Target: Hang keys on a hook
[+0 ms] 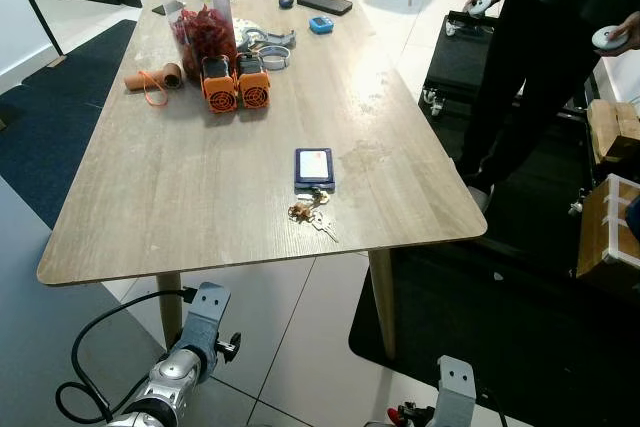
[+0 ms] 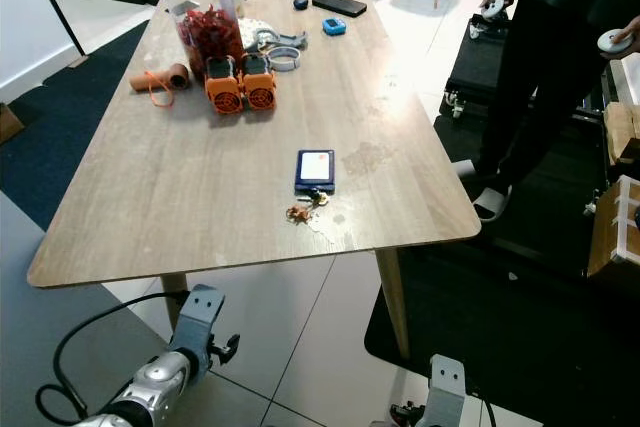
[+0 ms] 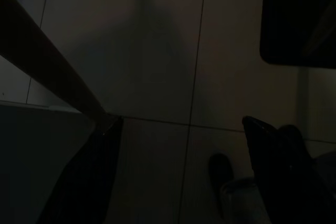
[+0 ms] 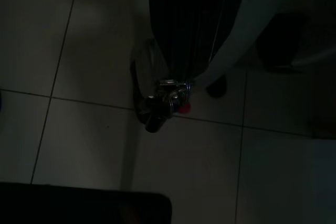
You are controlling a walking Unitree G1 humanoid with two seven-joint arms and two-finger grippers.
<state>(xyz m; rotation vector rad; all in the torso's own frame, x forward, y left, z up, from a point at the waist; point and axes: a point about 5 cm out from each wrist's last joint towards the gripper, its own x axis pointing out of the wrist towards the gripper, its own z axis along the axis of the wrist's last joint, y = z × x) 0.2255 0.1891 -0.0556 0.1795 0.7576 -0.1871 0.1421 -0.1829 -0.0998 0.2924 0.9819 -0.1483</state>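
Left eye view: the keys lay on the wooden tabletop, just beside the near short edge of a dark blue card holder and close to the tabletop's front edge. Both arms hung low, below that front edge; left arm and right arm were cut off by the frame, so neither hand's opening could be told here. Judged step: approach, pickup not yet begun. Next move likely calls for raising one hand over the front edge to the keys. No hook could be made out.

Right eye view: same layout. Well beyond the card holder stood a red-lidded jar and two orange blocks. A person stood off the tabletop's right side.

Left wrist view: very dark; left hand with fingers spread apart, nothing between them, floor tiles beyond.

Right wrist view: dark; floor tiles and a metal fitting; fingers indistinct, state cannot be told.
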